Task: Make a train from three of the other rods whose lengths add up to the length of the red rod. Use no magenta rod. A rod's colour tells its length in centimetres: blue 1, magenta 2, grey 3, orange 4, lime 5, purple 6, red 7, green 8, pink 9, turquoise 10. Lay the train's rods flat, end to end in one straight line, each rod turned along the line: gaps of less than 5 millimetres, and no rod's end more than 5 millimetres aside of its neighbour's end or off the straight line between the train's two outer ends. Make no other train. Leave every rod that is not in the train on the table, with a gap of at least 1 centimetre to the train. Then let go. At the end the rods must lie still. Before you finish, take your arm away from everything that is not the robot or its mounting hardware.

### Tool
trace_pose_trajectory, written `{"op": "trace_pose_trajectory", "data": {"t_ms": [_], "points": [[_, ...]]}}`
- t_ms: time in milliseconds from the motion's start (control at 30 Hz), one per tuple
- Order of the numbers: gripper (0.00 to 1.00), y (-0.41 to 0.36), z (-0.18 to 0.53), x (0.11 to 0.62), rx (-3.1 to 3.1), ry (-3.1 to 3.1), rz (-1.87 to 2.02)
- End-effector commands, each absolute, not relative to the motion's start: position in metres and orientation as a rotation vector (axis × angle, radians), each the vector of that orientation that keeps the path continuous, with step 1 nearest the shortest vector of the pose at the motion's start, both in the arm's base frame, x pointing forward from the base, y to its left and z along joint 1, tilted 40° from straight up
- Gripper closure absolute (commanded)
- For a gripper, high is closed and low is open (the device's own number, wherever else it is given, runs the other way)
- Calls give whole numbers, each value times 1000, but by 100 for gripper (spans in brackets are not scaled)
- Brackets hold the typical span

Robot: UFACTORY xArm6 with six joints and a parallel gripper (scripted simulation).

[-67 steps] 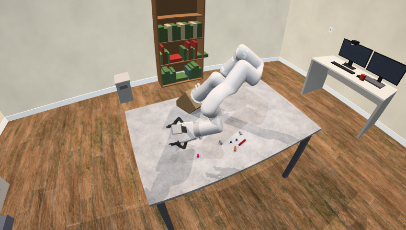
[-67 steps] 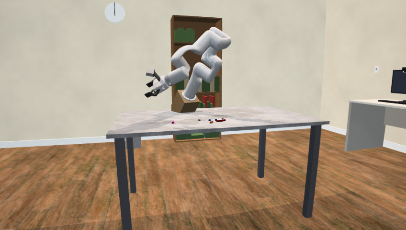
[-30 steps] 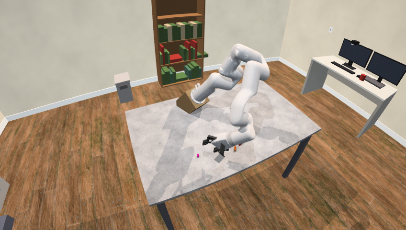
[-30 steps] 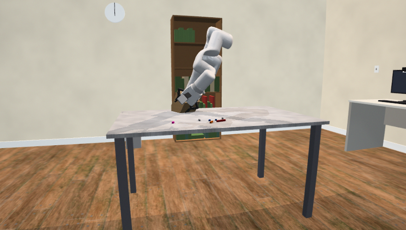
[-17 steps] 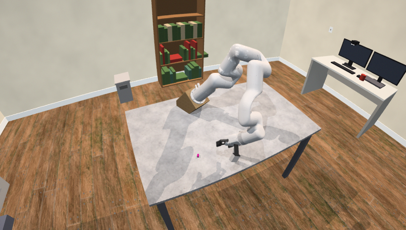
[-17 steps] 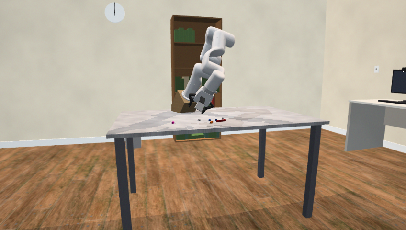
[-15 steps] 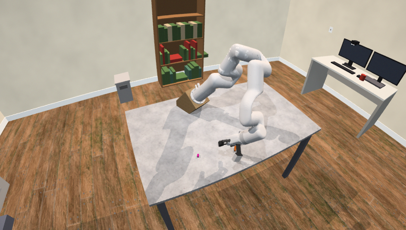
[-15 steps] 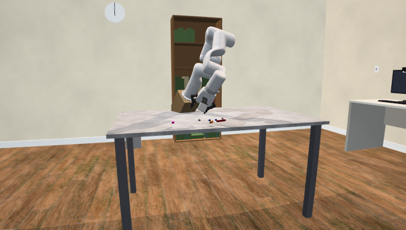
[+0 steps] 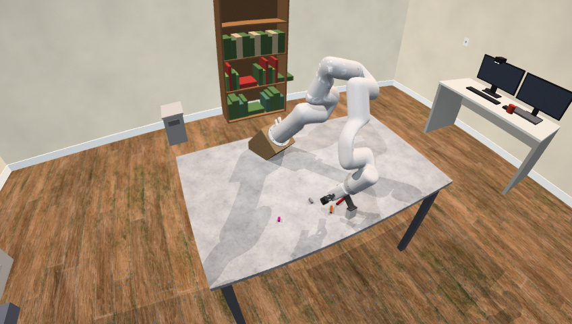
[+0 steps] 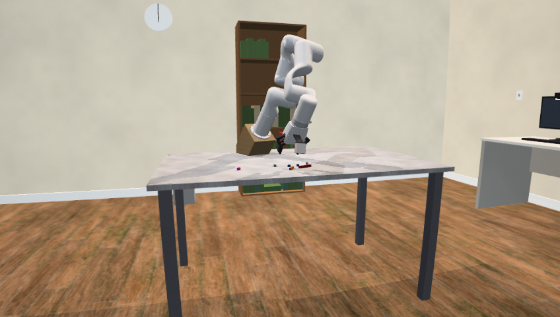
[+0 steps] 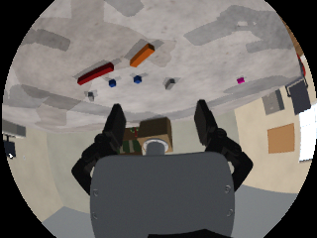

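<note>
Seven rods on the desk, none in a train. Red rod lies flat in the cluster toward the desk's right front, orange rod just beside it, apart, not end to end. Two blue rods and sit near red and orange in the wrist view, apart from each other. Two grey rods: one by the red rod's end, one on the cluster's left side. Magenta rod is alone, well apart from the rest, toward the left front. End effector hangs above the cluster, fingers fully spread, nothing gripped. The cluster is well back from the front edge and well in from the right edge. Most of the desk top left of the magenta rod and toward the back right corner carries no rods; the arm's base block sits at the back edge.
</note>
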State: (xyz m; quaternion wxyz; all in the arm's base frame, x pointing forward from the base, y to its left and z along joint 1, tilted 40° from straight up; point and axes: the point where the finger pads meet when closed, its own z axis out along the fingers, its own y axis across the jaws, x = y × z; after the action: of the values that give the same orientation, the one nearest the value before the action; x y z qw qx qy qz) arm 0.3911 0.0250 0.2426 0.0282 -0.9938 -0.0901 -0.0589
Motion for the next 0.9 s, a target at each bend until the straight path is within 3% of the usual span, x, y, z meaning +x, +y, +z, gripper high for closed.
{"op": "trace_pose_trajectory", "data": {"t_ms": [0,867], "points": [[0,40,240,386,-2989,-460,-343],[0,59,217,353,-2758,-1052,-959]]}}
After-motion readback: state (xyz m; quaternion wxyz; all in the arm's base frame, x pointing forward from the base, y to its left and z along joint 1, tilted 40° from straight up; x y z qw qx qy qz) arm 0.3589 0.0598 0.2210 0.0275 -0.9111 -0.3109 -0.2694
